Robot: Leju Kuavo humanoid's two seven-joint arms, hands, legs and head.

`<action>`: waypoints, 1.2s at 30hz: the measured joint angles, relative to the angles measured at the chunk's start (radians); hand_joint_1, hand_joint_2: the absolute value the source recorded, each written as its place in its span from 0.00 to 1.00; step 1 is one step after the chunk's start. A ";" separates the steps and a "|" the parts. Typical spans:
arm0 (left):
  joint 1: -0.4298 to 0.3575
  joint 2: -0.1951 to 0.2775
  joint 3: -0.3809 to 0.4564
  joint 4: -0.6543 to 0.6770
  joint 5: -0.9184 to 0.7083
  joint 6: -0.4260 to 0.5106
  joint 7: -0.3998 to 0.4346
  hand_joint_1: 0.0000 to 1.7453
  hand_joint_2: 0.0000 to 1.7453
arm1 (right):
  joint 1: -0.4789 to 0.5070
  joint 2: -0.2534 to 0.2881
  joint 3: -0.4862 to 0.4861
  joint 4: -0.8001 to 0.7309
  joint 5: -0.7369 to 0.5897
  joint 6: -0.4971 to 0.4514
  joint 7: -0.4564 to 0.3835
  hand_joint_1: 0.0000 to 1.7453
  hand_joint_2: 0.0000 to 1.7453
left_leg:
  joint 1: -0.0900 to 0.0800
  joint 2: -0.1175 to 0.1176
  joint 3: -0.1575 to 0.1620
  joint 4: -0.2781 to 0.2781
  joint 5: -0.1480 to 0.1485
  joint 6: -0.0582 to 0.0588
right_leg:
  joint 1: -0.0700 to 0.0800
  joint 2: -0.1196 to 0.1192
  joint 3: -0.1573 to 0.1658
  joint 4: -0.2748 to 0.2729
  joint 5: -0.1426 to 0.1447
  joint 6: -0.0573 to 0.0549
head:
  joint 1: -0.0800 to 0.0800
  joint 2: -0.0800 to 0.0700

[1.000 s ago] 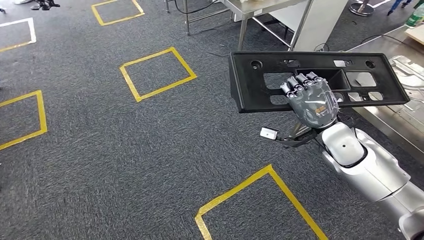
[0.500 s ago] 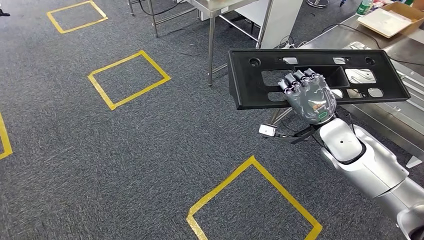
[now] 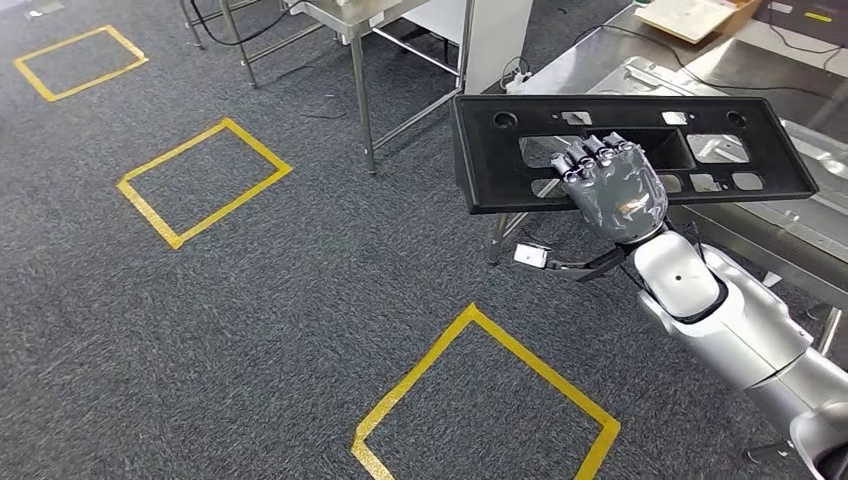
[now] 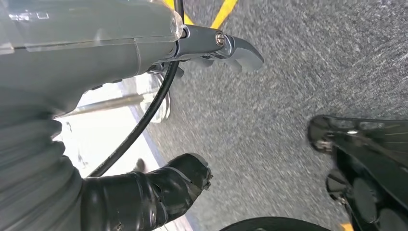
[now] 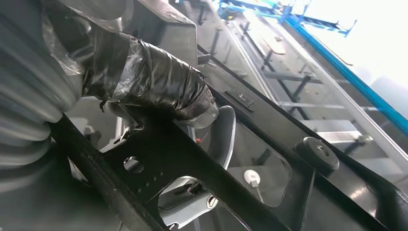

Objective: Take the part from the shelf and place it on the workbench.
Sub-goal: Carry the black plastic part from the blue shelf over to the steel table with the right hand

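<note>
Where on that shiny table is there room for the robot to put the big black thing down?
The right hand holds the long black plastic panel over the steel workbench. Bare steel lies between the panel's far edge and the cardboard tray. Toward the right end it looks crowded: a silver pressed-metal part lies there.

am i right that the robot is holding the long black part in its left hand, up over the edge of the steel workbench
Not quite: it is the right hand that grips the long black part, as the head view shows, with the arm coming in from the right. The rest stands: the part is held up over the edge of the steel workbench, not yet set down on it.
</note>
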 joint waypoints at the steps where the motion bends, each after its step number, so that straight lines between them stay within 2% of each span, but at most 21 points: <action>1: 0.000 0.000 0.002 0.000 0.000 0.000 0.000 0.00 1.00 | -0.002 0.000 0.001 0.000 0.000 0.000 0.000 1.00 1.00 | 0.000 -0.022 0.031 -0.070 0.032 0.006 | 0.000 0.011 -0.001 0.002 0.000 0.001 | 0.000 0.000; 2: 0.000 0.000 0.004 0.000 0.000 0.000 0.000 0.00 1.00 | -0.005 0.000 0.001 0.001 -0.001 0.001 0.000 1.00 1.00 | 0.001 -0.042 0.058 -0.129 0.053 0.011 | 0.001 0.023 -0.003 0.003 -0.001 0.004 | 0.000 0.000; 4: 0.000 0.001 0.007 0.000 0.000 0.000 -0.001 0.00 1.00 | -0.009 0.001 0.004 0.002 -0.001 0.002 0.000 1.00 1.00 | -0.001 -0.063 0.081 -0.180 0.061 0.016 | -0.002 0.042 -0.009 0.004 0.002 0.015 | 0.000 0.000; 6: -0.001 0.000 0.010 0.000 0.000 -0.002 -0.002 0.00 1.00 | -0.010 0.000 0.006 0.002 -0.002 0.007 0.000 1.00 1.00 | -0.002 -0.042 0.087 -0.191 0.066 0.022 | -0.008 0.055 -0.013 0.003 0.005 0.028 | 0.000 0.000; 8: -0.002 -0.002 0.012 0.000 0.000 -0.005 -0.004 0.00 1.00 | -0.014 -0.002 0.006 0.003 -0.002 0.012 0.000 1.00 1.00 | 0.001 -0.018 0.095 -0.207 0.074 0.034 | -0.007 0.019 -0.029 0.031 -0.016 0.038 | 0.001 0.000; 10: 0.001 -0.003 0.014 0.000 0.000 -0.008 -0.006 0.00 1.00 | -0.020 -0.002 0.007 0.004 -0.003 0.016 0.000 1.00 1.00 | 0.001 0.005 0.099 -0.214 0.076 0.041 | -0.006 -0.036 -0.079 0.133 -0.071 0.046 | 0.002 0.000; 12: 0.002 -0.003 0.017 0.000 -0.001 -0.010 -0.008 0.00 1.00 | -0.021 -0.001 0.012 0.007 -0.004 0.020 0.000 1.00 1.00 | 0.000 0.028 0.099 -0.214 0.073 0.042 | -0.011 -0.054 -0.135 0.244 -0.111 0.055 | 0.002 0.000; 13: 0.002 -0.003 0.018 0.000 -0.001 -0.012 -0.009 0.00 1.00 | -0.021 0.000 0.015 0.008 -0.004 0.023 0.000 1.00 1.00 | 0.000 0.039 0.099 -0.212 0.071 0.041 | -0.015 -0.057 -0.144 0.261 -0.107 0.059 | 0.002 0.000; 14: 0.002 -0.003 0.020 0.000 -0.001 -0.013 -0.011 0.00 1.00 | -0.021 0.000 0.017 0.009 -0.005 0.025 0.000 1.00 1.00 | 0.000 0.049 0.100 -0.210 0.068 0.039 | -0.018 -0.061 -0.134 0.239 -0.085 0.062 | 0.002 0.000; 16: 0.001 -0.004 0.022 0.000 -0.003 -0.017 -0.014 0.00 1.00 | -0.023 0.000 0.020 0.010 -0.006 0.029 0.000 1.00 1.00 | 0.002 0.070 0.104 -0.203 0.058 0.030 | -0.019 -0.091 -0.069 0.114 -0.023 0.065 | 0.002 0.000; 18: 0.000 -0.004 0.027 0.000 -0.007 -0.018 -0.017 0.00 1.00 | -0.026 0.001 0.021 0.011 -0.006 0.030 0.000 1.00 1.00 | -0.001 0.086 0.107 -0.194 0.047 0.018 | -0.012 -0.116 -0.021 0.019 0.006 0.056 | 0.002 0.000; 19: 0.000 -0.004 0.030 0.000 -0.008 -0.018 -0.017 0.00 1.00 | -0.026 0.001 0.022 0.012 -0.006 0.030 0.000 1.00 1.00 | -0.003 0.094 0.109 -0.193 0.043 0.012 | -0.008 -0.117 -0.017 0.008 0.004 0.050 | 0.002 0.000; 21: -0.004 -0.004 0.034 0.000 -0.010 -0.018 -0.017 0.00 1.00 | -0.027 0.000 0.024 0.015 -0.007 0.030 0.000 1.00 1.00 | -0.004 0.109 0.115 -0.194 0.038 0.000 | -0.006 -0.096 -0.019 0.010 0.005 0.036 | 0.001 0.000; 22: -0.005 -0.004 0.036 0.000 -0.011 -0.018 -0.018 0.00 1.00 | -0.027 0.000 0.024 0.016 -0.007 0.030 0.000 1.00 1.00 | -0.002 0.105 0.117 -0.189 0.032 -0.005 | -0.007 -0.087 -0.018 0.008 0.005 0.030 | 0.001 0.000; 24: -0.006 -0.004 0.037 0.000 -0.014 -0.019 -0.018 0.00 1.00 | -0.031 0.000 0.024 0.017 -0.008 0.032 0.001 1.00 1.00 | 0.003 0.067 0.095 -0.136 -0.005 -0.014 | -0.011 -0.071 -0.015 0.004 0.007 0.017 | 0.001 0.000; 26: -0.006 -0.004 0.039 0.000 -0.019 -0.020 -0.019 0.00 1.00 | -0.034 0.002 0.026 0.017 -0.011 0.040 0.002 1.00 1.00 | 0.005 0.024 0.033 -0.011 -0.067 -0.017 | -0.010 -0.055 -0.015 0.004 0.007 0.008 | 0.000 0.000; 28: -0.005 -0.004 0.043 0.000 -0.024 -0.021 -0.019 0.00 1.00 | -0.034 0.005 0.032 0.020 -0.017 0.050 0.002 1.00 1.00 | 0.005 0.015 -0.025 0.093 -0.096 -0.016 | -0.005 -0.034 -0.014 0.004 0.006 0.005 | 0.000 0.000; 29: -0.004 -0.004 0.046 0.000 -0.027 -0.021 -0.019 0.00 1.00 | -0.034 0.008 0.035 0.022 -0.020 0.055 0.001 1.00 1.00 | 0.005 0.013 -0.032 0.095 -0.080 -0.013 | -0.003 -0.022 -0.014 0.005 0.006 0.005 | 0.000 0.000; 32: -0.004 -0.004 0.050 0.000 -0.034 -0.022 -0.019 0.00 1.00 | -0.036 0.013 0.042 0.025 -0.023 0.061 -0.002 1.00 1.00 | 0.004 0.008 -0.007 0.022 -0.015 -0.004 | -0.001 0.000 -0.012 0.006 0.006 0.005 | 0.001 0.000; 34: -0.004 -0.004 0.051 0.000 -0.035 -0.023 -0.019 0.00 1.00 | -0.037 0.014 0.042 0.025 -0.023 0.062 -0.003 1.00 1.00 | 0.004 0.006 0.001 0.003 -0.004 -0.002 | -0.001 0.003 -0.012 0.006 0.006 0.005 | 0.001 0.000; 36: -0.004 -0.004 0.054 0.000 -0.038 -0.024 -0.019 0.00 1.00 | -0.040 0.020 0.046 0.025 -0.023 0.065 -0.005 1.00 1.00 | 0.003 -0.012 0.028 -0.062 0.029 0.004 | -0.001 0.011 -0.012 0.006 0.006 0.005 | 0.001 0.000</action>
